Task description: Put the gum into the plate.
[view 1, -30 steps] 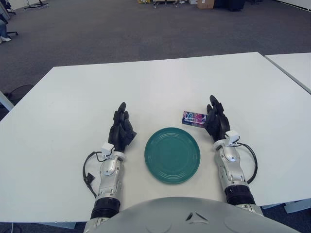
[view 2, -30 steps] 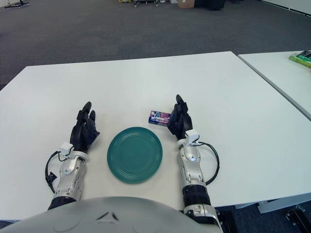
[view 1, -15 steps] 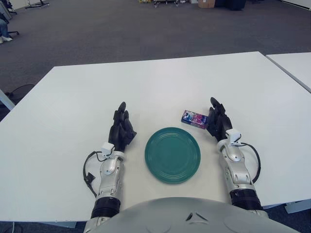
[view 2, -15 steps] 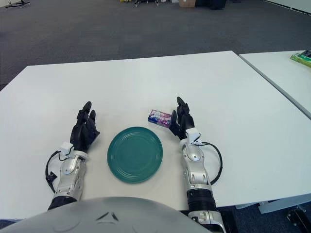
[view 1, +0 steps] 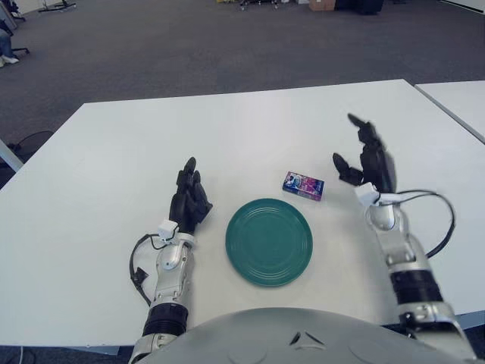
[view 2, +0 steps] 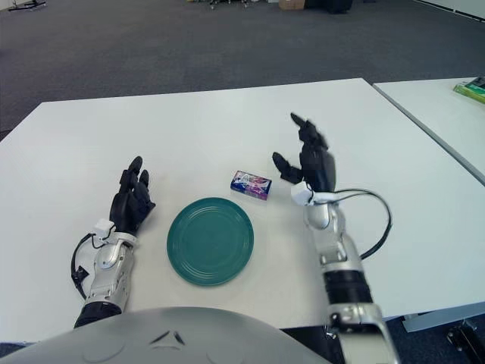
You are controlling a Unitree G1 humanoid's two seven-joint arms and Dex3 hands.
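Left eye view looks down on one white table (view 1: 250,121) with one green plate (view 1: 269,241), one small pack of gum (view 1: 303,185), and two robot hands.

At about 9 o'clock from the plate is the left hand (view 1: 189,200). Its fingers (view 1: 189,173) are straight and close together, pointing away from the robot, and they hold nothing. It shows in the same place as a second ago.

The plate sits near the table's front edge, with nothing on it. The gum lies flat on the table at about 1 o'clock from the plate, just beyond its rim and apart from it.

At about 2 o'clock from the plate is the right hand (view 1: 370,161), raised, with its fingers (view 1: 367,135) spread and holding nothing. It is to the right of the gum and clear of it. A second ago this hand was lower and right against the gum's right end; it has since lifted and moved away to the right, while the gum has stayed put.
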